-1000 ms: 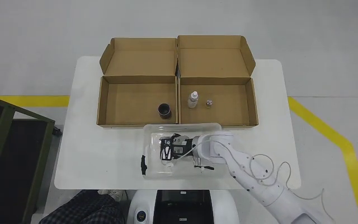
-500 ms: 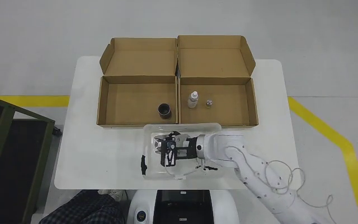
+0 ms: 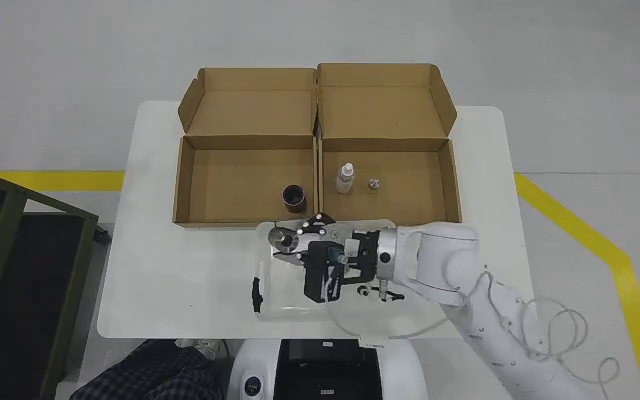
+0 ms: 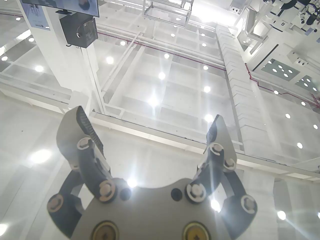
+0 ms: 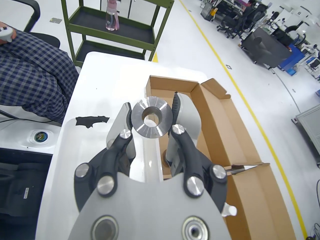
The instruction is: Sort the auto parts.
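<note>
The metal ring, thick and bright with a wide bore, sits clamped between the closed-in fingers of the right pincer, held over the far corner of the clear tray, just short of the near wall of the left box. That box already holds a dark round part, and the right box holds a white bottle and a small metal piece, so the sorting looks well under way. The ring has yet to be dropped, and a black scrap lies at the tray's rim; the arm hides what else the tray holds. The cardboard wall must be cleared before release, but the left box's floor offers plenty of bare room. The left pincer points at the ceiling, spread wide and empty, well off the desk.
</note>
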You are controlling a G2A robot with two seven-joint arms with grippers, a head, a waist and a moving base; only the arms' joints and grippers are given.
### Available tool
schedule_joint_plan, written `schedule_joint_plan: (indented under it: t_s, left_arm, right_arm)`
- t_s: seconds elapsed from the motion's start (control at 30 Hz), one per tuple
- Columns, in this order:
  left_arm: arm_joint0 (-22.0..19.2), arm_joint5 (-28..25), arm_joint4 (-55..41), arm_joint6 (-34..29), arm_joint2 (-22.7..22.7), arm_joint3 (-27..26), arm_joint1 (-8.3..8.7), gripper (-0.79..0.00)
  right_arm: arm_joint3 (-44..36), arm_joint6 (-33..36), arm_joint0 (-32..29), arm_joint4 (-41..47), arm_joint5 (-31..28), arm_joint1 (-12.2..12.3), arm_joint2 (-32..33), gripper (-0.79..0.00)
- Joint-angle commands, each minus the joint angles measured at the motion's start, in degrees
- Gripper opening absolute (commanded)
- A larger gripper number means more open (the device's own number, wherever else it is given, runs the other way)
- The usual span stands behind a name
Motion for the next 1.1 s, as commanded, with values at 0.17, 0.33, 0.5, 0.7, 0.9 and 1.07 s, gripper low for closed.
schedule_joint_plan:
  t_s: [0.17,0.33,0.5,0.7,0.9,1.07]
  left_arm:
    - [0.0,0.0,0.0,0.0,0.0,0.0,0.0,0.0]
    - [0.0,0.0,0.0,0.0,0.0,0.0,0.0,0.0]
    - [0.0,0.0,0.0,0.0,0.0,0.0,0.0,0.0]
    - [0.0,0.0,0.0,0.0,0.0,0.0,0.0,0.0]
    - [0.0,0.0,0.0,0.0,0.0,0.0,0.0,0.0]
    - [0.0,0.0,0.0,0.0,0.0,0.0,0.0,0.0]
  right_arm:
    - [-3.05,-0.38,0.9,2.89,0.95,0.57,5.46,-0.785]
    - [-4.38,-1.31,1.28,5.1,1.09,1.04,9.73,-0.785]
    - [-5.82,-2.6,0.76,7.02,1.09,1.51,13.54,-0.785]
    - [-7.03,-4.43,-0.46,8.88,0.69,2.02,17.01,-0.785]
    - [-7.17,-5.69,-1.13,9.66,0.73,2.35,18.57,-0.785]
    - [-7.13,-6.29,-1.3,10.09,0.9,2.57,19.29,-0.785]
